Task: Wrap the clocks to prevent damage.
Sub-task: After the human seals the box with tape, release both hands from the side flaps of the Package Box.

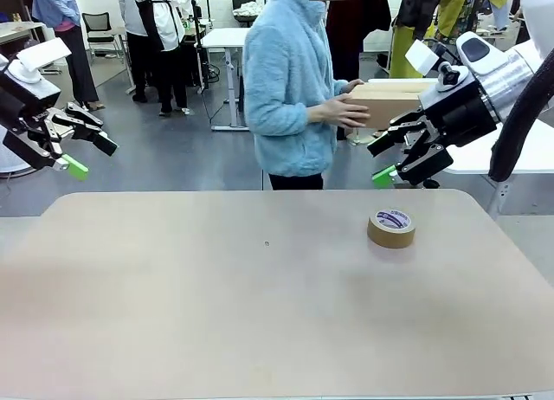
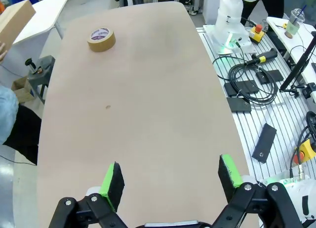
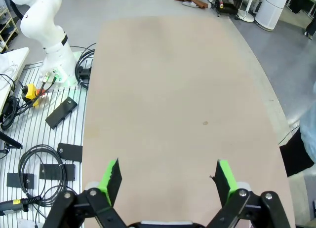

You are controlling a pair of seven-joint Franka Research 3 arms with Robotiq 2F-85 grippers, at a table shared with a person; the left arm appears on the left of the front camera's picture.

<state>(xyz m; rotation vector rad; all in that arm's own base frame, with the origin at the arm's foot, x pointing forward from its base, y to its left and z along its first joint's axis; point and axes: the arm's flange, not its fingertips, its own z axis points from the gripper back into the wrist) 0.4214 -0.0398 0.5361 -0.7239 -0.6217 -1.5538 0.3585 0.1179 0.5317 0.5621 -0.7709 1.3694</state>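
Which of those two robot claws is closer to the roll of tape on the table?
The right end effector, entering from picture right. It hovers open just beyond the tape roll, while the left end effector, also open, hangs far across the table.

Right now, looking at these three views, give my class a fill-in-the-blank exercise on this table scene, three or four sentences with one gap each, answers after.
1. The only thing lying on the table is a roll of brown ____.
2. The person at the far side holds a cardboard ____ in both hands.
3. The left gripper and the right gripper both have their jaws ____.
4. The tape roll lies nearer the robot's ____ arm.

Missing words: tape; box; open; right
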